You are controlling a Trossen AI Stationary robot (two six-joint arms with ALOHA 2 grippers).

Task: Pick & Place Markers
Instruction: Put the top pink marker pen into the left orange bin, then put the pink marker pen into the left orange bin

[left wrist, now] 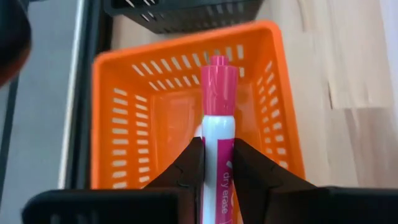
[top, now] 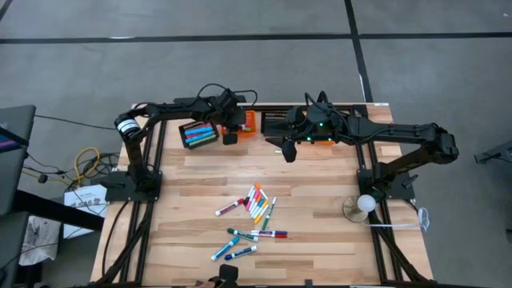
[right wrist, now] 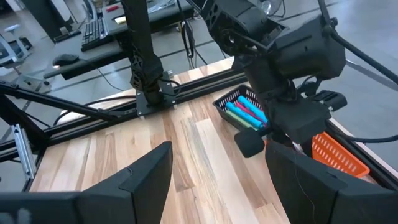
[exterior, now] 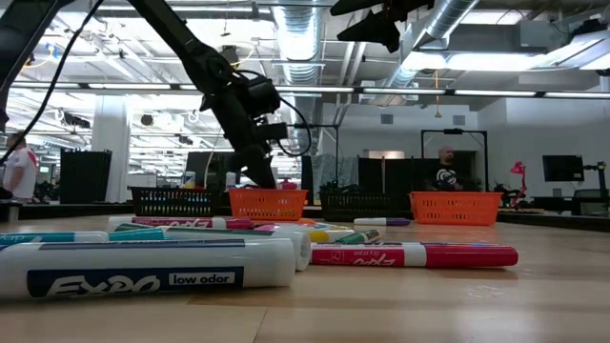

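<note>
Here the left gripper [left wrist: 217, 163] clamps a pink marker [left wrist: 217, 118] above an orange basket [left wrist: 124, 124].

The table [top: 320, 240] is of pale, matt wood planks, the orange basket [left wrist: 130, 124] is of smooth plastic mesh, and the pink-capped marker [left wrist: 217, 118] has a glossy plastic body.

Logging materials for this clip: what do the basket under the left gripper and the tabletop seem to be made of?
The orange basket looks like moulded plastic: matte, uniform colour, regular slotted walls. The tabletop looks like wood planks, pale with visible grain and seams. The left gripper holds a pink marker above the basket.
</note>
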